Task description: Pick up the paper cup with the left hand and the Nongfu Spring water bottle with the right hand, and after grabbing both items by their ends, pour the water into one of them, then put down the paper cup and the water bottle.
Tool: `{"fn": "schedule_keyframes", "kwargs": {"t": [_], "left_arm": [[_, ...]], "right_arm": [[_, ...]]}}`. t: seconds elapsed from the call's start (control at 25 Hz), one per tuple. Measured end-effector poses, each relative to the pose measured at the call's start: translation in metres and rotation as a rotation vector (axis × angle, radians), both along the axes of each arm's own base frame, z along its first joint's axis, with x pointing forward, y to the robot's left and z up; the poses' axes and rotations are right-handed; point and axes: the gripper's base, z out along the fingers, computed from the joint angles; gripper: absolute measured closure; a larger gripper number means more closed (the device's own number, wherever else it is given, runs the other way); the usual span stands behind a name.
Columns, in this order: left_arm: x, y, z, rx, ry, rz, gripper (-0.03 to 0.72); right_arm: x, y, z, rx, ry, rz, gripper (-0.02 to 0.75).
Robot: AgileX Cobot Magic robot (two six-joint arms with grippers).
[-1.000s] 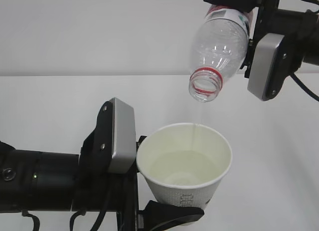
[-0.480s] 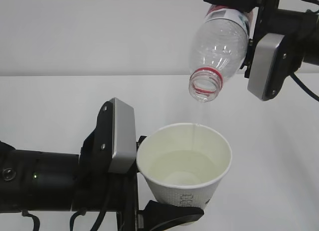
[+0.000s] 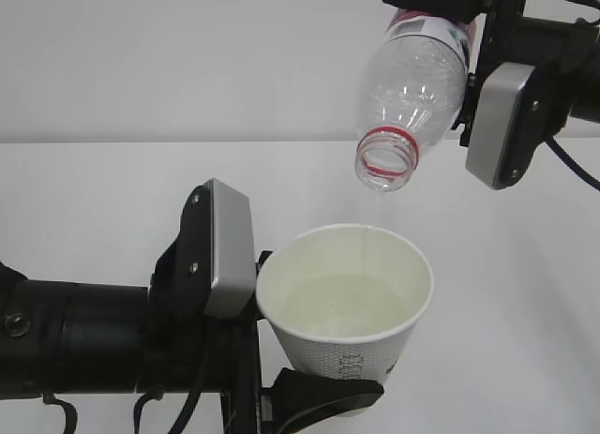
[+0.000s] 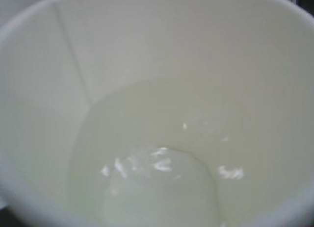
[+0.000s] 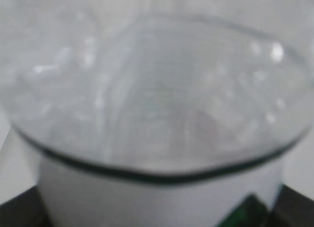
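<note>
The white paper cup (image 3: pixel 349 354) hangs in the air at the lower middle, with my left gripper (image 3: pixel 314 364) shut on its lower part. One black finger (image 3: pixel 323 396) shows under it. Clear water (image 3: pixel 342 307) lies in the cup's cream inside (image 4: pixel 73 89). Above it, the Nongfu Spring water bottle (image 3: pixel 412 82) is tipped with its red-ringed mouth (image 3: pixel 384 162) pointing down at the cup. My right gripper (image 3: pixel 452 22) is shut on the bottle's labelled end at the top right. In the right wrist view the blurred bottle (image 5: pixel 157 89) fills the picture. The bottle looks almost empty.
A white table (image 3: pixel 94 190) runs behind both arms, with a pale wall above it. The left arm's silver plate (image 3: pixel 230 251) stands just left of the cup. The right arm's plate (image 3: pixel 502 125) and black cable (image 3: pixel 572 167) hang right of the bottle.
The thin stream of water from the bottle's mouth into the cup still runs. The cup and left arm have shifted slightly up. The bottle has not moved.
</note>
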Motion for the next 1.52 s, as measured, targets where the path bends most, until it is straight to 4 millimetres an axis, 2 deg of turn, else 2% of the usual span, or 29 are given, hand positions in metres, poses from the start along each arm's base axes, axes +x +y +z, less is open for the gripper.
{"fn": "schedule_keyframes", "kwargs": {"t": [0.52, 1.52], "left_arm": [[0.0007, 0.0001, 0.0001, -0.002, 0.004, 0.009, 0.148], [0.0008, 0.0002, -0.0002, 0.002, 0.002, 0.01, 0.148]], "right_arm": [[0.0, 0.0, 0.0, 0.002, 0.002, 0.0, 0.208], [0.0, 0.0, 0.0, 0.098, 0.129, -0.003, 0.208]]}}
